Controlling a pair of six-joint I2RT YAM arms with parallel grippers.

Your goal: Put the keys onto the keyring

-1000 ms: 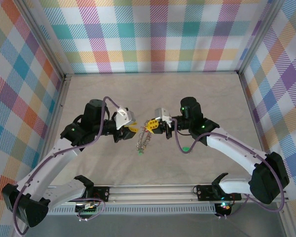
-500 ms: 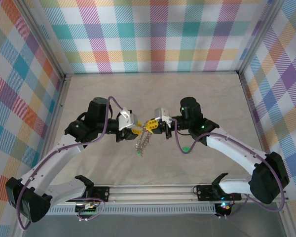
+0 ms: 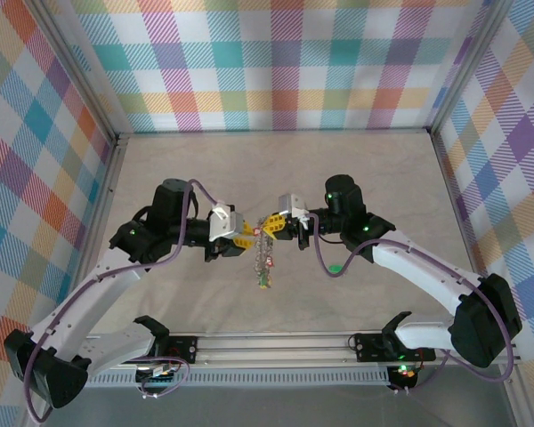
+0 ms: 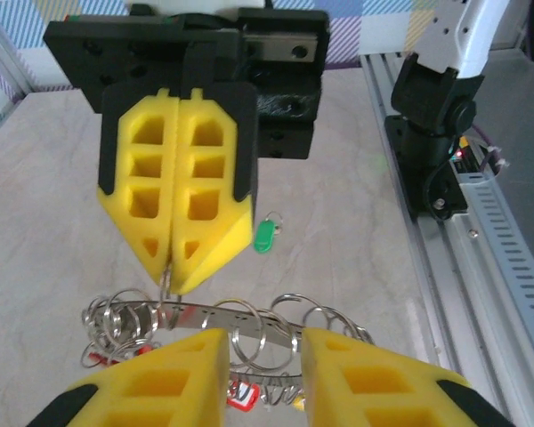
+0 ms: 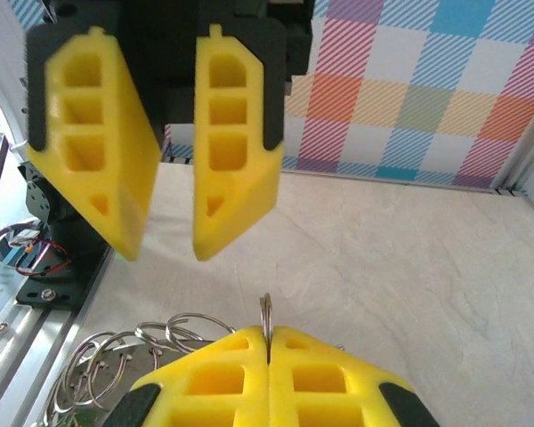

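Note:
The keyring (image 3: pixel 264 258) is a thin grey metal band fringed with small split rings and tagged keys. It hangs above the table from my right gripper (image 3: pixel 276 228), which is shut on one of its small rings (image 5: pixel 266 311). My left gripper (image 3: pixel 238 238) faces it from the left, open. In the left wrist view the band (image 4: pixel 249 324) runs across the gap between my left gripper's (image 4: pixel 262 342) fingers, with a red-tagged key (image 4: pixel 240 396) dangling below. A loose green-tagged key (image 3: pixel 336 267) lies on the table (image 4: pixel 264 236) under the right forearm.
The pale stone-look table (image 3: pixel 276 169) is walled by plaid panels on three sides. An aluminium rail (image 3: pixel 276 342) with both arm bases runs along the near edge. The right arm's base (image 4: pixel 436 133) stands on the rail.
My left gripper closed in on the right gripper, then drew back a little to the left. The bunch of keys now hangs lower and straighter under the right gripper.

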